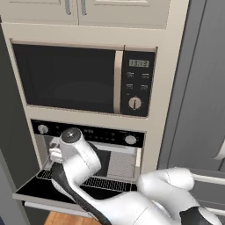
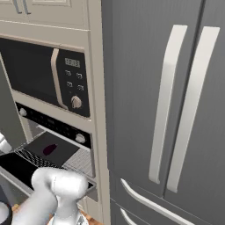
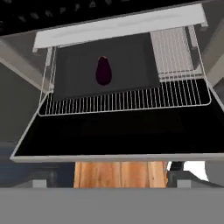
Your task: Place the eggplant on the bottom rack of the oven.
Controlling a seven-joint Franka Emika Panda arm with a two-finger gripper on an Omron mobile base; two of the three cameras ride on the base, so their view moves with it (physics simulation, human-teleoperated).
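Three views show the scene. From the left base view, the white arm bends up from the lower right, its hand (image 1: 56, 151) reaching toward the oven (image 1: 88, 134), whose door (image 1: 33, 189) hangs dropped open; the microwave (image 1: 83, 79) clock's digits are too blurred to read. From the right base view, the eggplant (image 2: 49, 149) lies inside the cavity. From the hand view, the eggplant rests on a dark tray on the bottom rack (image 3: 127, 99), apart from the gripper, whose jaws stand wide and empty.
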